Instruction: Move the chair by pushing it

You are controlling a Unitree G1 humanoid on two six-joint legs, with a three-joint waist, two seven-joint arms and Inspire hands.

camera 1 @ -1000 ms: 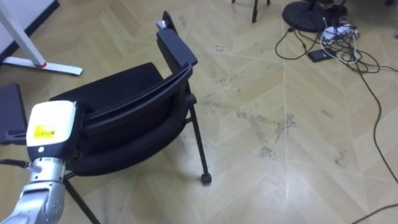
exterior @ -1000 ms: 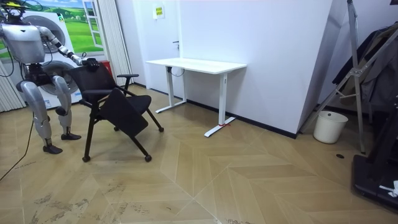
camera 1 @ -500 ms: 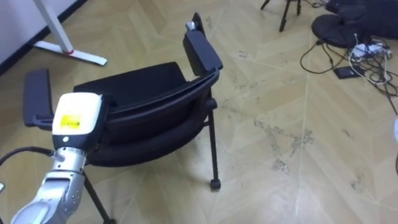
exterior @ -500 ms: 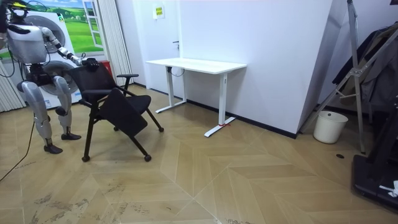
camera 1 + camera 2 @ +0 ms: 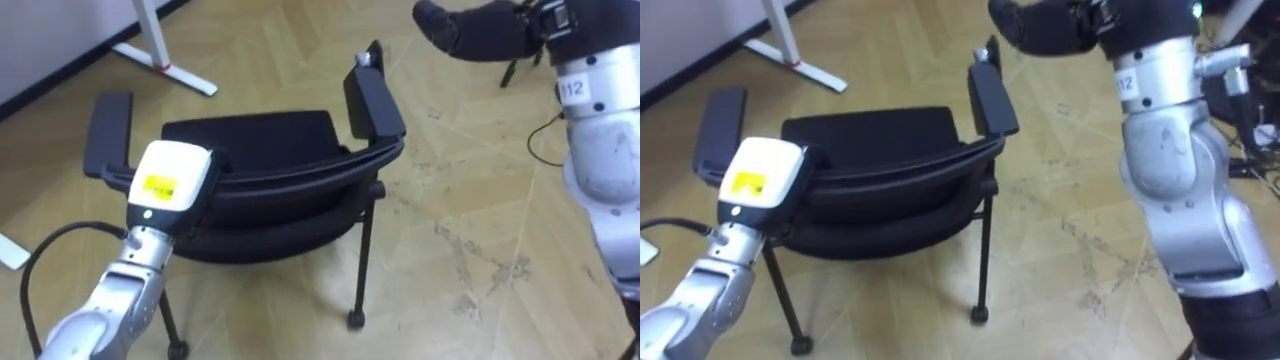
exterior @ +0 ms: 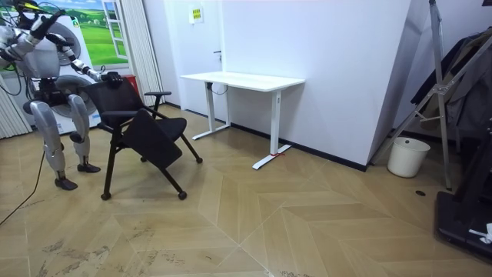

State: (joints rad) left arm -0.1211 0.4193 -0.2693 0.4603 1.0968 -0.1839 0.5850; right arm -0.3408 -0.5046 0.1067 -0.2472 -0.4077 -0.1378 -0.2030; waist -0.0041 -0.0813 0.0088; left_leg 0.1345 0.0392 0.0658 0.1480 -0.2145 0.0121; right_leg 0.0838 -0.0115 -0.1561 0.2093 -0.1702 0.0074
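Left hand [image 5: 168,186] reaches in from the lower left and sits at the top edge of the chair's backrest [image 5: 290,172]. The white block on its back hides the rest, so I cannot tell whether it is grasping the backrest or only resting against it.

The black chair [image 5: 255,133] is right in front of the robot on the wooden floor [image 5: 470,250], with its back toward the robot and its seat facing away. One armrest [image 5: 108,130] sticks out on the left and the other [image 5: 373,100] on the right. A thin black leg [image 5: 358,262] runs down to a small foot on the floor.

Above and beyond the right armrest, the right hand [image 5: 470,30] is raised in the air, apart from the chair and touching nothing. Whether it is released or clenched cannot be told.

Further off, the white foot of a desk [image 5: 165,55] lies on the floor.

In the room view the robot stands behind the chair at the room view's left. The white desk [image 6: 242,79] stands past the chair against the wall, and a white bin [image 6: 407,158] is far off at the room view's right.
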